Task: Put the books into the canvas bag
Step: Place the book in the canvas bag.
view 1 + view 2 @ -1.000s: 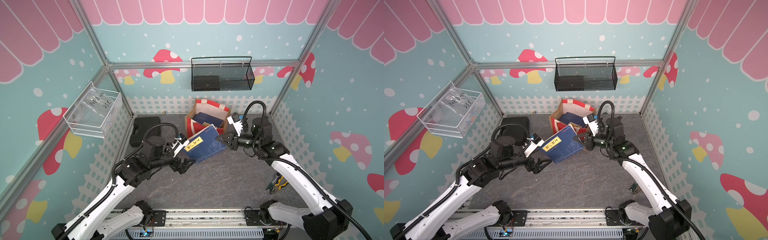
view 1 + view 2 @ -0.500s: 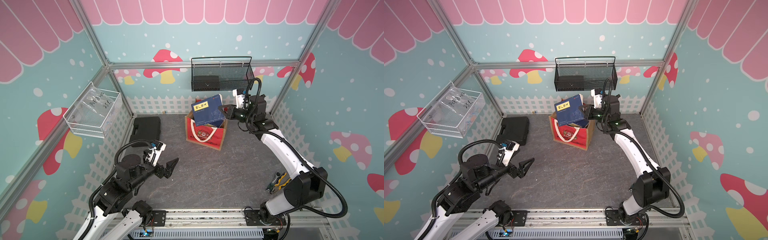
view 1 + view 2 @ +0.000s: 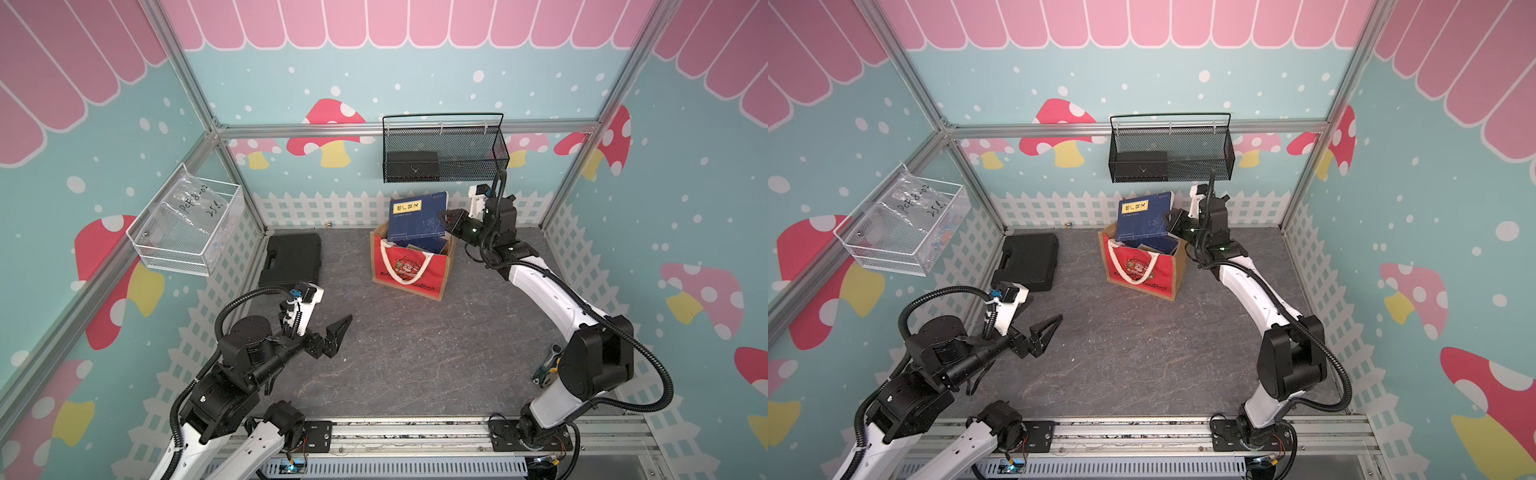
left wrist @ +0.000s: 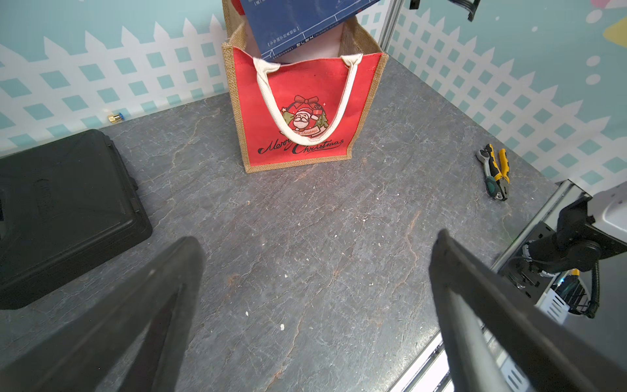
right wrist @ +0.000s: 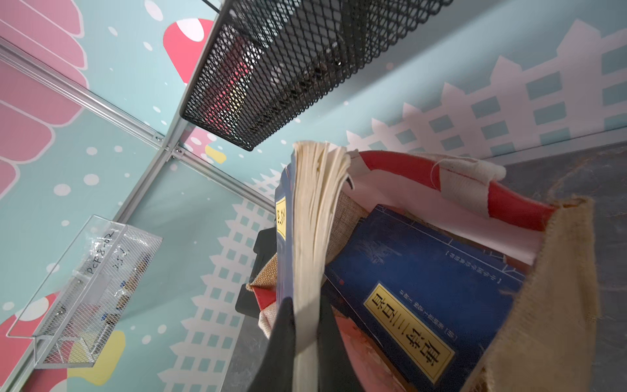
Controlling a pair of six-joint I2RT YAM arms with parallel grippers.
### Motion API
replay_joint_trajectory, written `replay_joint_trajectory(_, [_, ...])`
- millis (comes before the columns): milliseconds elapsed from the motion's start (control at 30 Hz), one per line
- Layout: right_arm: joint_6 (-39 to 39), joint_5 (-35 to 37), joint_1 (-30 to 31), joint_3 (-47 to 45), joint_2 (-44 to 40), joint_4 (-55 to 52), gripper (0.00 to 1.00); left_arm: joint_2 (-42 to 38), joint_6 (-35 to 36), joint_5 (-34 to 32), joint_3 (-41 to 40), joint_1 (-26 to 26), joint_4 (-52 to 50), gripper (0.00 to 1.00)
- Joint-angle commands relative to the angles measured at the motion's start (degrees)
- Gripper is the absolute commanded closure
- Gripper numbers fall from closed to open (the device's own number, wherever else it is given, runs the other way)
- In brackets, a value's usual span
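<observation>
Dipping into canvas bag [image 3: 409, 272], blue book [image 3: 415, 222], lower edge hidden, right tool [image 3: 445, 220] gripping

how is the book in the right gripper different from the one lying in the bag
The held book stands steeply, mostly above the rim of the bag, pinched by the shut right gripper; the other book lies tilted inside the bag, untouched. Both are dark blue with a yellow title label.

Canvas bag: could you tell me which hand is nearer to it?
Right. The right hand is at the mouth of the canvas bag, shut on a blue book; the left hand hangs open, well short of it.
</observation>
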Motion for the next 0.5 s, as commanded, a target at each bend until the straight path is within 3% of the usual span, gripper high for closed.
replay_joint_trajectory(0, [3.31, 3.19, 0.41, -0.76, -0.49, 5.89, 1.0, -0.52, -0.42, 1.31, -0.88, 0.57, 1.14, 0.01])
replay_joint_trajectory(167, [3.61, 8.96, 0.49, -1.45, -0.91, 0.25, 1.0, -0.5, -0.57, 1.95, -0.87, 1.19, 1.34, 0.01])
replay_joint_trajectory(467, [4.7, 10.27, 3.16, 2.85, 4.88, -3.85, 1.0, 0.29, -0.86, 3.43, -0.65, 2.58, 1.73, 0.01])
